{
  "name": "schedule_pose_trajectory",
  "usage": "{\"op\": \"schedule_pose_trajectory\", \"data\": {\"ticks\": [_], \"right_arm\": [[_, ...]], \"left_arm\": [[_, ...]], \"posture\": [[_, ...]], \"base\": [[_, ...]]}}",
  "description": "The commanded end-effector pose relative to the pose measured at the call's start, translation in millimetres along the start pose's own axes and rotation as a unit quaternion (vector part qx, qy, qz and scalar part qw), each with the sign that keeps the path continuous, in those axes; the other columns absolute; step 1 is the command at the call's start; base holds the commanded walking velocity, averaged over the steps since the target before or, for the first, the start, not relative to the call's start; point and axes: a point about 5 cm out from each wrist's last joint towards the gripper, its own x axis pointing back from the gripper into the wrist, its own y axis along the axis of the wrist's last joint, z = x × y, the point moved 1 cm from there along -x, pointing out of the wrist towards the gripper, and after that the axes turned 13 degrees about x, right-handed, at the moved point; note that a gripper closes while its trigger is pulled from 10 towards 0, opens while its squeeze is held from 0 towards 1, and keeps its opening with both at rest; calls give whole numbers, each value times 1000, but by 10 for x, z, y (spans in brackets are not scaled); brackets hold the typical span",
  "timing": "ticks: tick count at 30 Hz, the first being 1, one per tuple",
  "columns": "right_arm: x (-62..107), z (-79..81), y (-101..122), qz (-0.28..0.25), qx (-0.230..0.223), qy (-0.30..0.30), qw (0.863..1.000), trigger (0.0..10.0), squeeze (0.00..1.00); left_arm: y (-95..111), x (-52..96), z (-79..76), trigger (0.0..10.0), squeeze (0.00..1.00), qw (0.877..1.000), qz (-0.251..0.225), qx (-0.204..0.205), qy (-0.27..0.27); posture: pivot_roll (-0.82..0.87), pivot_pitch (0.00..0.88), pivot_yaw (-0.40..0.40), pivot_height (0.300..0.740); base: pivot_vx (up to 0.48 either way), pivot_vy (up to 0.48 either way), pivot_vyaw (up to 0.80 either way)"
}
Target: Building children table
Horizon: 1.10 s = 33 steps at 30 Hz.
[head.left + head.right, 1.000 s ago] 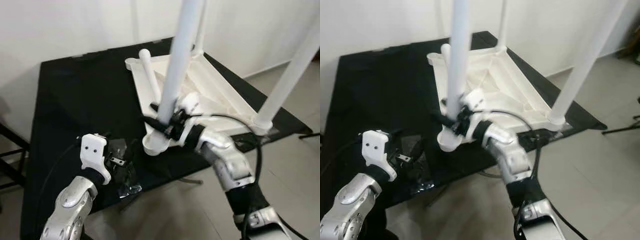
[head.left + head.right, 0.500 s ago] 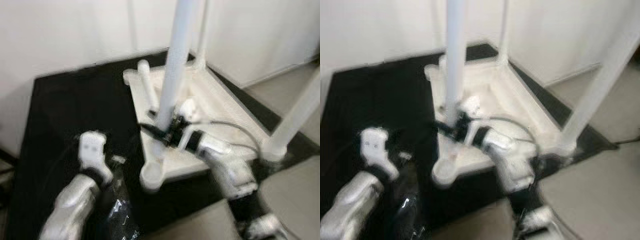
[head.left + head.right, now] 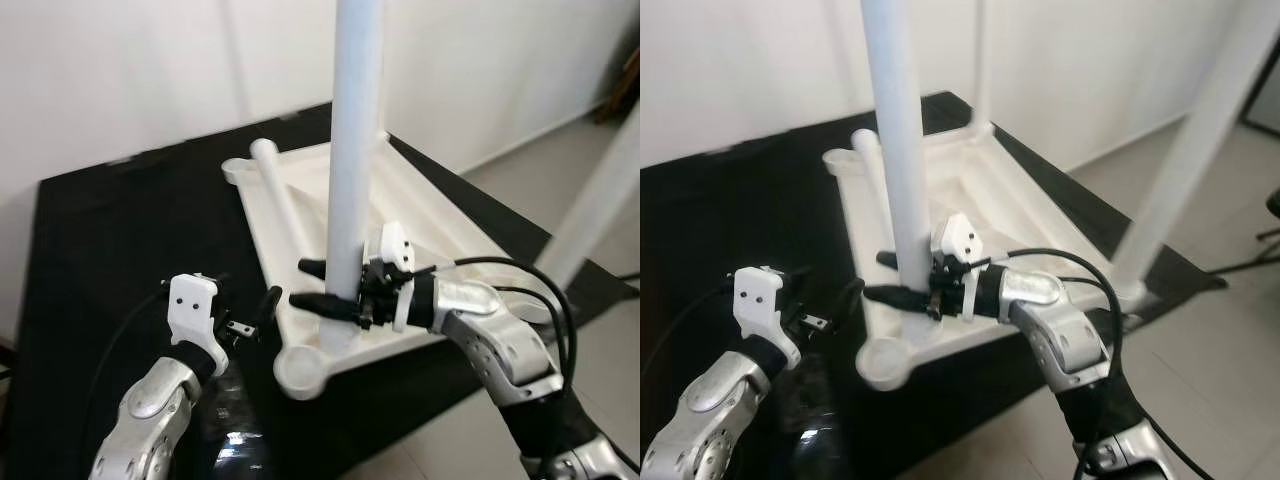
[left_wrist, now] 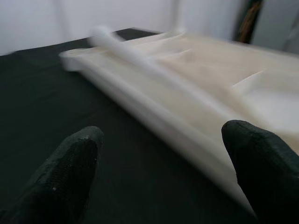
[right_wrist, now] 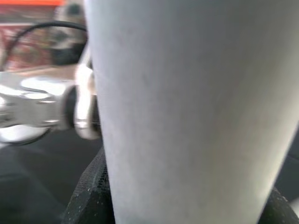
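Observation:
A white children's table top (image 3: 440,215) lies upside down on a black table (image 3: 120,230). My right gripper (image 3: 302,283) is shut on an upright white leg (image 3: 355,150), one black finger on each side, just above its lower end. That end stands just behind the empty round corner socket (image 3: 300,372). In the right wrist view the leg (image 5: 187,116) is pressed between the fingers (image 5: 91,196). A loose leg (image 3: 285,200) lies along the top's left rim. My left gripper (image 3: 243,295) hovers open beside that rim, with its fingers (image 4: 70,172) spread apart.
Two more legs stand upright, one at the right corner (image 3: 600,200) and one at the far corner (image 3: 980,60). Crinkled clear plastic (image 3: 235,440) lies by my left arm. A white wall rises behind, and beige floor (image 3: 600,340) lies to the right.
The camera has shifted. The held leg's lower end has come off the corner socket and now stands just behind it, more upright. My left gripper has come closer to the top's rim.

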Motion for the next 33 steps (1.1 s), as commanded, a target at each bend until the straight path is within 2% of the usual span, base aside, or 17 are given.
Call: {"op": "schedule_pose_trajectory", "data": {"ticks": [1, 8, 14, 20, 21, 33], "right_arm": [[76, 25, 27, -6, -6, 24, 1000, 10000, 0], [190, 64, 39, -6, -24, 68, 997, 10000, 0], [318, 90, 40, 4, -30, 109, 994, 10000, 0], [436, -4, 50, 18, -18, 110, 994, 10000, 0], [468, -58, 84, 18, -12, 104, 994, 10000, 0], [532, -105, 180, 26, 4, 120, 992, 10000, 0]], "left_arm": [[-10, 40, -53, 10000, 0, 1000, 12, -15, -22], [-2, 111, -36, 10000, 0, 999, 12, -23, -28], [-7, 181, -81, 10000, 0, 997, 11, -62, -50], [-54, 273, -159, 10000, 0, 993, 26, -75, -89], [-65, 303, -151, 10000, 0, 992, 38, -81, -92], [-75, 295, -110, 10000, 0, 995, 52, -43, -79]], "posture": [[-31, 90, 49, 740], [-26, 102, 53, 740], [-15, 133, 63, 740], [-7, 152, 70, 740], [-4, 158, 74, 740], [-10, 170, 85, 740]], "base": [[0, 0, 0], [0, 0, 0], [0, 0, 0], [0, 0, 0], [0, 0, 0], [0, 0, 0]]}}
